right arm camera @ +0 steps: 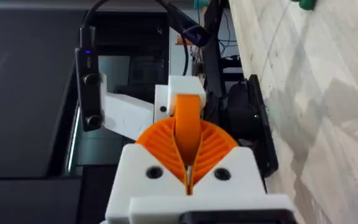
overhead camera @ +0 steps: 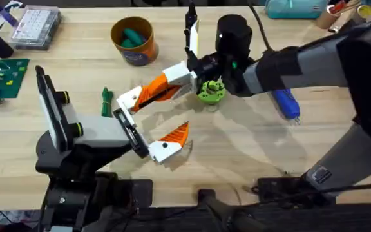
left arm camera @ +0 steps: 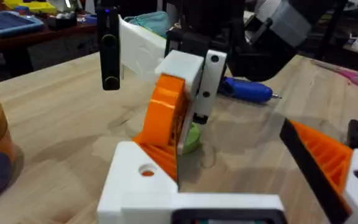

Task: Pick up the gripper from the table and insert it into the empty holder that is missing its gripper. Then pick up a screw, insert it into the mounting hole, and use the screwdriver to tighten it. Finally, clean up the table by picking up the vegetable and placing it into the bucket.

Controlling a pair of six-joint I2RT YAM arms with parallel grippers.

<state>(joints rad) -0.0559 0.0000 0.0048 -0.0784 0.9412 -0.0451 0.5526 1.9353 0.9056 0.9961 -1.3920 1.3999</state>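
right tool point(right arm camera: 188, 149), with white brackets and orange ribbed pads, is clenched shut, with no loose finger piece in it. in the overhead view it is held over the middle of the counter point(overhead camera: 250, 151). its long axis slants from the right arm toward the counter's left edge and a little toward its near edge.

left tool point(overhead camera: 153, 116) is released, its jaws standing wide apart. one jaw bears a matching orange finger point(overhead camera: 174, 134). the other ends in the small white angular plastic bracket with a dark hole, the holder, which bears an orange finger too.

the relation that matters is end to end. the right tool's own closed fingertips lie right at the holder's finger, touching it or just beside it, and the left wrist view shows orange at the holder's hole. i cannot tell whether that finger is fully seated. the right arm reaches to the holder and the left arm only presents it.

a blue pen-shaped screwdriver point(overhead camera: 285, 103) lies toward the right edge. a small dark green knobbly vegetable point(overhead camera: 106, 102) lies left of the tools. a round yellow-orange bucket point(overhead camera: 148, 48) stands near the far edge.
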